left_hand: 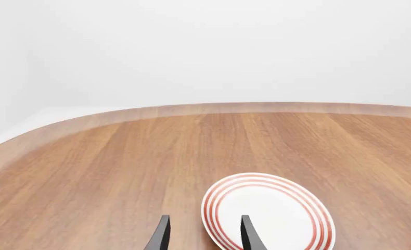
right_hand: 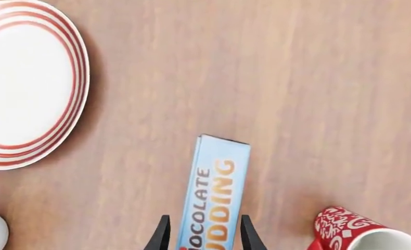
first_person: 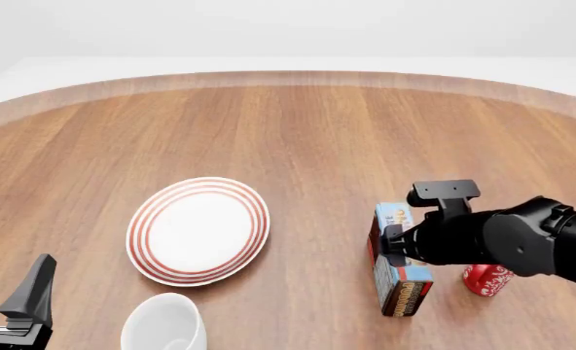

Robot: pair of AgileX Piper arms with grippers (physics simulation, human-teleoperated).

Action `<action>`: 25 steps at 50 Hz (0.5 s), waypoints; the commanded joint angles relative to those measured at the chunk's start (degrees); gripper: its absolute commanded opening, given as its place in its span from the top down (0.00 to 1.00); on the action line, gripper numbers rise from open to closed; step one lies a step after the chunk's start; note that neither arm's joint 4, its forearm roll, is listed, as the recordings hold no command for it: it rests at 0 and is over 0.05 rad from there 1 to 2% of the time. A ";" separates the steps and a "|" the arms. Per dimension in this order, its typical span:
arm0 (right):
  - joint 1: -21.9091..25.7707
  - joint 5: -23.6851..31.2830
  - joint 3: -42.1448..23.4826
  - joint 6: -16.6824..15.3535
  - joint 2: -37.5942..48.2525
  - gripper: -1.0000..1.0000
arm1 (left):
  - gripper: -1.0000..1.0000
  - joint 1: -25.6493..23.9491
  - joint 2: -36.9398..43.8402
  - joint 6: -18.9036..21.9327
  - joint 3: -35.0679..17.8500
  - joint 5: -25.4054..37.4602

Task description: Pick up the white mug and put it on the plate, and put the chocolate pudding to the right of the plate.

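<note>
Table [first_person: 298,124]: my right gripper [right_hand: 203,234] is open around the pudding box [right_hand: 215,198], plate [first_person: 198,230] to its left; my left gripper [left_hand: 204,235] gapes empty near white mug [first_person: 163,323].

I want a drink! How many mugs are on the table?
2. The white mug sits at the near edge, just below the plate. The red mug is on the right, partly hidden behind the right arm. None others show.

The wooden table [first_person: 298,131] bears the plate [first_person: 198,230], white mug [first_person: 163,323], chocolate pudding [first_person: 400,273] and red mug [first_person: 486,279].
</note>
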 commanded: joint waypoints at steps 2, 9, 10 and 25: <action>0.05 -1.27 0.86 0.26 1.50 0.00 | 0.00 0.00 0.00 0.00 0.00 0.00; 0.40 -1.89 1.07 0.75 2.57 0.00 | 0.00 0.00 0.00 0.00 0.00 0.00; 0.49 -2.03 1.18 0.89 2.78 0.00 | 0.00 0.00 0.00 0.00 0.00 0.00; 0.48 -3.65 2.20 1.22 5.04 0.00 | 0.00 0.00 0.00 0.00 0.00 0.00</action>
